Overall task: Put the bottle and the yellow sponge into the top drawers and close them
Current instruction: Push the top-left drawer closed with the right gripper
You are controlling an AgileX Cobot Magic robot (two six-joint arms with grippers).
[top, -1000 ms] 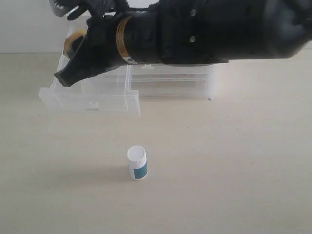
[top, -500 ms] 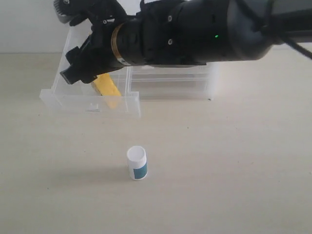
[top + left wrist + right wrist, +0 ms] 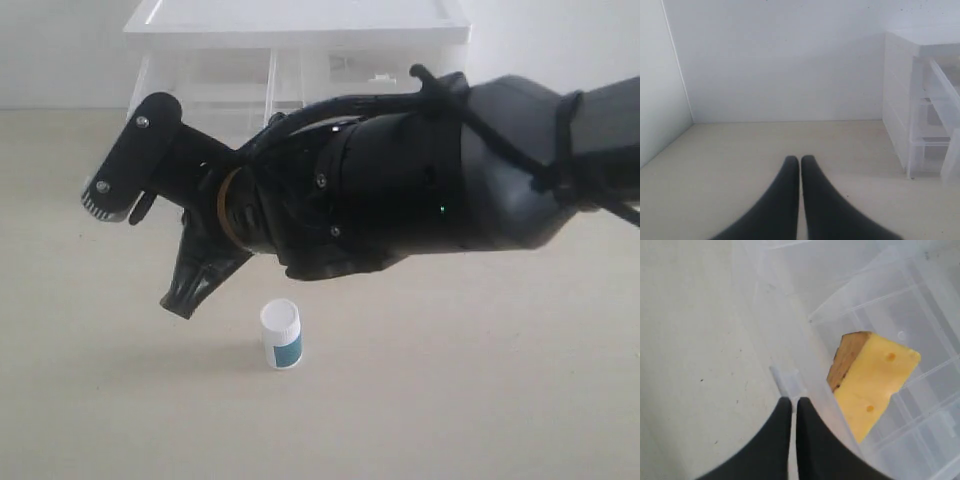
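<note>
- Drawer (image 3: 790, 381): pulled out of the chest (image 3: 300, 15), at 12 o'clock from the bottle (image 3: 281, 335).
- Right gripper (image 3: 793, 401): tips together in its wrist view. It carries nothing.
- Left gripper (image 3: 800, 159): pinched closed, empty.
- Sponge (image 3: 875, 385): lies inside the drawer; likely soft and light.
- Bottle: upright on the table (image 3: 480, 400), at 6 o'clock from the chest. It is probably light, rigid, slick and tippy, so take its body below the cap.

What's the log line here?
yellow sponge: in clear drawer | bottle: upright on table | right end effector: shut, empty | left end effector: shut, empty
</note>
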